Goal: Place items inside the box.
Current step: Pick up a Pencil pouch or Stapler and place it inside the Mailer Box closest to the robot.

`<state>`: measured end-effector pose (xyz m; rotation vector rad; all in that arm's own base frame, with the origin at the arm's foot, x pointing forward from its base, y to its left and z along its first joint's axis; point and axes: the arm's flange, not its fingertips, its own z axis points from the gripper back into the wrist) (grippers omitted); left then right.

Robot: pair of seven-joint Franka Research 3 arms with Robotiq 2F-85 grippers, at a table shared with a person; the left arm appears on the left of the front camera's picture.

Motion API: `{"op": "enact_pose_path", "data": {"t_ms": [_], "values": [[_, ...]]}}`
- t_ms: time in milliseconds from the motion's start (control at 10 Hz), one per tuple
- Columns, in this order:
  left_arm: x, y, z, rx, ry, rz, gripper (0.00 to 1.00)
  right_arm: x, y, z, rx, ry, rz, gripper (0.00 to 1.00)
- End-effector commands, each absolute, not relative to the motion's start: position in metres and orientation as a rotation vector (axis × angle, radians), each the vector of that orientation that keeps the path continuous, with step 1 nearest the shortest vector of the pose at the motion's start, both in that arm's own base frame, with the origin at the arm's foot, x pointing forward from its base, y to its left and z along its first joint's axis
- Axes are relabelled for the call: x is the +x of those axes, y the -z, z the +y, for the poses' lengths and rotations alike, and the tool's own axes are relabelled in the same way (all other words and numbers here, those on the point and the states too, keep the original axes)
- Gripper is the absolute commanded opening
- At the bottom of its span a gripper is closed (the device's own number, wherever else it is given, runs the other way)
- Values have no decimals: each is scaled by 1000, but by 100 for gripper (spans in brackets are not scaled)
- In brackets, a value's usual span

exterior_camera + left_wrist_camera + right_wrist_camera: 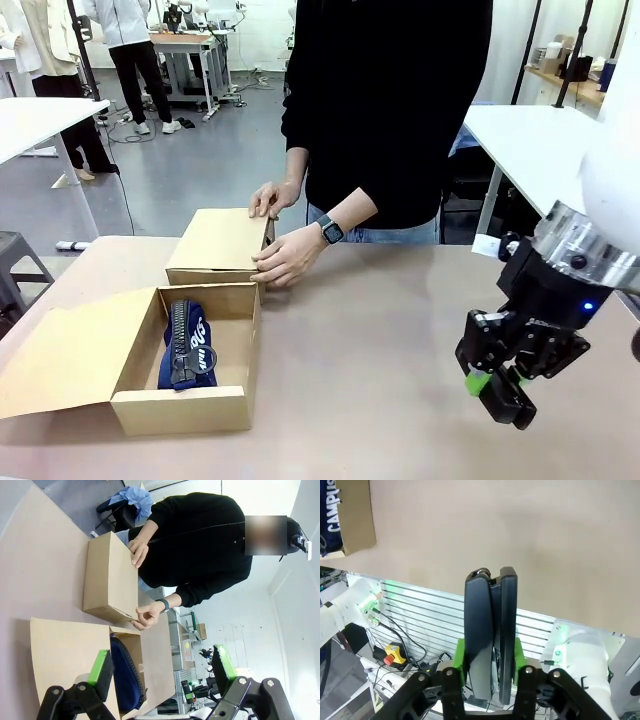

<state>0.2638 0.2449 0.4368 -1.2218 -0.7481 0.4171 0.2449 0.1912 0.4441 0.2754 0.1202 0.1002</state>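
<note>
Black hard-shelled stapler (490, 630): pinched across its flanks by right gripper (497, 388) fingers, above tan desk (380, 330), well apart from open cardboard box (180, 410). Probably stiff, dense, slick; mid-body hold suits. Left gripper (162, 669) fingers spread, clear of navy zip pouch (125, 675) lying in box.

Robotics lab or workshop, not a home. Landmark: the brown work table (400, 330). A white robot arm (612, 165) hangs over its right side. One white table (40, 115) stands to its left, another white table (530, 135) to its right. Behind it: grey floor (210, 165) w/ loose cables (125, 130), and a bench (185, 42) w/ equipment. Under its near edge: slotted aluminium panel (435, 607) and red-yellow emergency-stop button (395, 654).
</note>
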Motion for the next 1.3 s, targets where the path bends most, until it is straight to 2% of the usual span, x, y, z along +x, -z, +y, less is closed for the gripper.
{"op": "enact_pose_path", "data": {"t_ms": [0,600,900,1200], "values": [[264,-437,244,-1235,-404,-779,100,259,-448,212,292,-157,120,42],[264,-437,244,-1235,-404,-779,100,275,-450,241,300,-131,112,42],[264,-437,244,-1235,-404,-779,100,327,-460,363,341,-159,-17,42],[264,-437,244,-1235,-404,-779,100,363,-446,477,358,-266,-9,42]]}}
